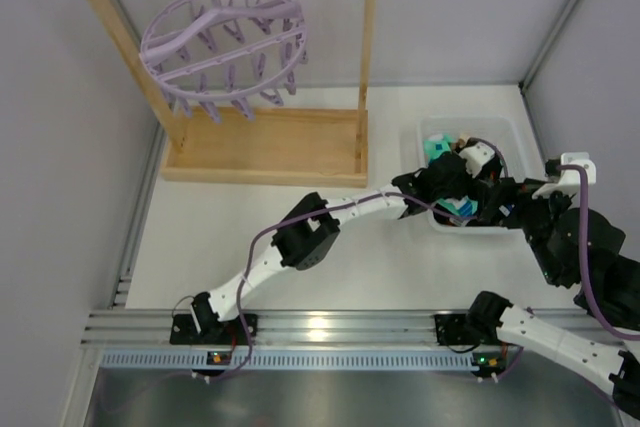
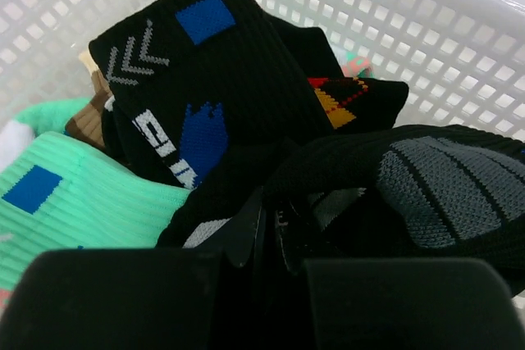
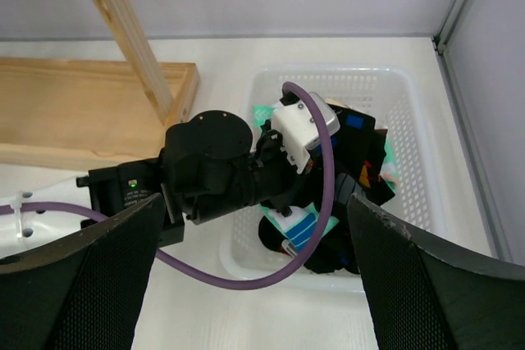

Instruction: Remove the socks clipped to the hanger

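**Socks heaped in the basket, left gripper down among them**

Socks [image 2: 205, 79] lie piled in the white mesh basket [image 1: 510, 127], which sits by the right edge of the tabletop. Look through your left wrist camera: on top is a black sock with blue patches and white lettering. A mint-green sock [image 2: 82, 194] lies at its left, an argyle sock [image 2: 340, 100] shows red and yellow diamonds behind it, and a black sock with grey ribbing [image 2: 443, 186] lies at the right.

Your left gripper [image 2: 269, 227] is inside the basket, right down on the pile. Its fingers stand close together, black against black fabric, and you cannot tell whether any sock is nipped between them.

Your right gripper [image 3: 254, 199] hangs above the basket's near side with its fingers spread wide and nothing between them. It looks down on the left wrist and its purple cable [image 3: 324, 178].

Over at the far left corner, the lavender hanger [image 1: 225, 47] hangs tilted by its hook from the rail of the wooden rack [image 1: 265, 147], well apart from both grippers, its pegs dangling.
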Available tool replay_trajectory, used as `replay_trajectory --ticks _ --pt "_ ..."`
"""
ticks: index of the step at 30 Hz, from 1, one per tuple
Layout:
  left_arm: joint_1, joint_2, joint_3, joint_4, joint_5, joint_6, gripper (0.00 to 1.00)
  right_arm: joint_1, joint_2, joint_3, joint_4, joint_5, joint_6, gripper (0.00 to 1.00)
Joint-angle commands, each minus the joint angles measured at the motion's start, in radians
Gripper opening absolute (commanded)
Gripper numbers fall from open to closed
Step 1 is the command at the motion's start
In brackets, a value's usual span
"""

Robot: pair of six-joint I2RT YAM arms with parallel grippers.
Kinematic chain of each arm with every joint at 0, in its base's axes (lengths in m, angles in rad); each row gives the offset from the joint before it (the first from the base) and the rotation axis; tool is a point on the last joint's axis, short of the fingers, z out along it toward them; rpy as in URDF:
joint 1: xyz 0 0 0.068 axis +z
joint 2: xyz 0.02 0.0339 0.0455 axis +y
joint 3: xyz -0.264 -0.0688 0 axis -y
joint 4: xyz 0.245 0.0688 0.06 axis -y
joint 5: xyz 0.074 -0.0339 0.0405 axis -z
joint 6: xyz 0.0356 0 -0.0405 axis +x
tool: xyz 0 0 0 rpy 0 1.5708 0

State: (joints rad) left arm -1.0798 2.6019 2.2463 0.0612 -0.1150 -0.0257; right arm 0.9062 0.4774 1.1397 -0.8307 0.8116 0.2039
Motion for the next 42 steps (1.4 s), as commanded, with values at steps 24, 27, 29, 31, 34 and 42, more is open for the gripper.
replay_trajectory --ticks 24,27,29,31,34,42 --pt "0.069 -0.615 -0.423 -0.049 -0.286 -0.201 0.98 -0.006 -0.022 0.057 0.031 -0.069 -0.014 0.91" --pt "0.112 -0.785 -0.629 -0.049 -0.339 -0.23 0.98 -0.004 -0.023 0.026 0.09 -0.066 -0.035 0.96" --pt "0.136 -0.911 -0.732 -0.061 -0.408 -0.235 0.98 -0.006 0.004 -0.015 0.142 -0.058 -0.044 0.99" --pt "0.15 -0.983 -0.833 -0.125 -0.496 -0.247 0.98 -0.006 0.03 -0.072 0.197 -0.068 -0.064 0.99" --pt "0.167 -1.123 -0.931 -0.259 -0.56 -0.299 0.98 -0.006 0.116 -0.109 0.271 -0.071 -0.055 0.99" --pt "0.198 -1.543 -1.129 -0.573 -0.658 -0.437 0.98 -0.308 0.221 -0.175 0.343 -0.4 0.011 1.0"
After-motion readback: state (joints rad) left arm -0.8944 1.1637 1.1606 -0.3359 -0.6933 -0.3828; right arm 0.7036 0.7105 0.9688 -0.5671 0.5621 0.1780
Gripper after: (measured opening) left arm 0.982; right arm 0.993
